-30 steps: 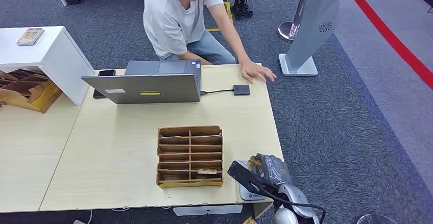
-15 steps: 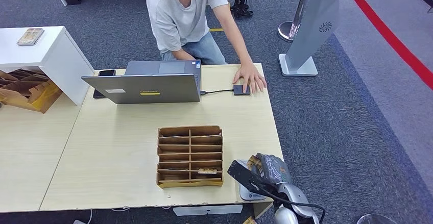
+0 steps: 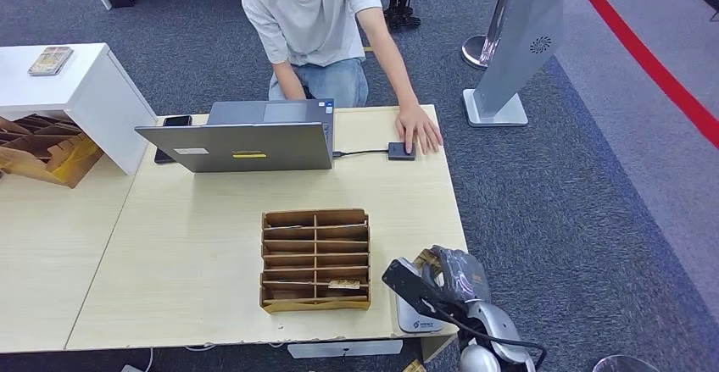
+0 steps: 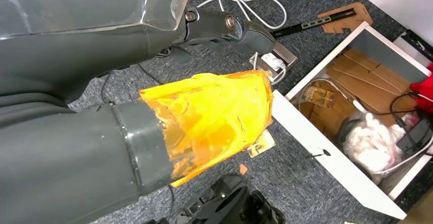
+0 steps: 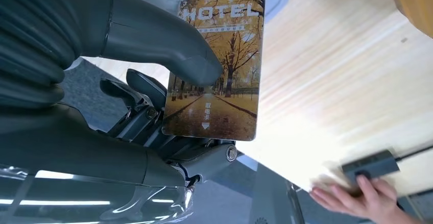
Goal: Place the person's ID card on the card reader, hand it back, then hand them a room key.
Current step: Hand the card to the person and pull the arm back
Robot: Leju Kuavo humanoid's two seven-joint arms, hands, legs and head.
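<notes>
My right hand (image 3: 458, 277) hovers over the table's near right corner and pinches a room key card (image 5: 219, 71), a golden tree-lined avenue printed "HOTEL", between thumb (image 5: 168, 40) and fingers. Just under it lies a white reader pad (image 3: 414, 314) with a blue logo. At the far right of the table a person rests a hand (image 3: 419, 128) on a small black box (image 3: 398, 151) cabled to the laptop (image 3: 246, 145). My left hand (image 4: 204, 106), thumb wrapped in orange tape, hangs above the floor holding nothing, fingers (image 4: 240, 27) stretched out.
A wooden slotted organizer (image 3: 315, 260) stands mid-table with one card (image 3: 343, 285) in a near slot. A black phone (image 3: 174, 121) lies beside the laptop. A grey kiosk (image 3: 517, 41) stands right of the table. Below my left hand is an open white drawer (image 4: 337, 157) of clutter.
The person's hand slid from the table's far right edge onto the small black box, and the person straightened up. My right hand rose slightly.
</notes>
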